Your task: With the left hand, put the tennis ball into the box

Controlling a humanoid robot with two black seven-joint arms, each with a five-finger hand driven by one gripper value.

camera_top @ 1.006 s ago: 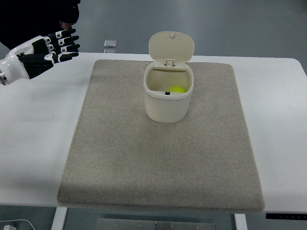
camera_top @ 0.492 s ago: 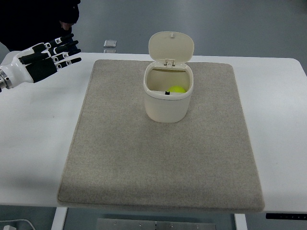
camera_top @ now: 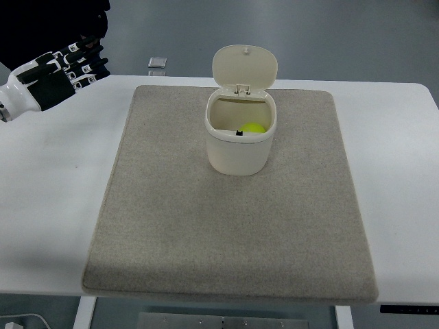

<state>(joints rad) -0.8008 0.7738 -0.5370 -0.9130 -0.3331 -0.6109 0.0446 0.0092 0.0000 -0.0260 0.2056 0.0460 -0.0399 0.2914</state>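
Note:
A cream box with its hinged lid tipped up and back stands on the grey mat. Inside it, at the right, lies the yellow-green tennis ball. My left hand, black and white, hovers over the table's far left corner, well away from the box. Its fingers are stretched out and hold nothing. The right arm does not show.
The mat covers most of the white table. A small silver object lies on the floor beyond the table's far edge. A dark shape fills the top left corner behind my hand.
My left hand has drawn back a little toward the upper left corner. The box and the ball inside it have stayed put.

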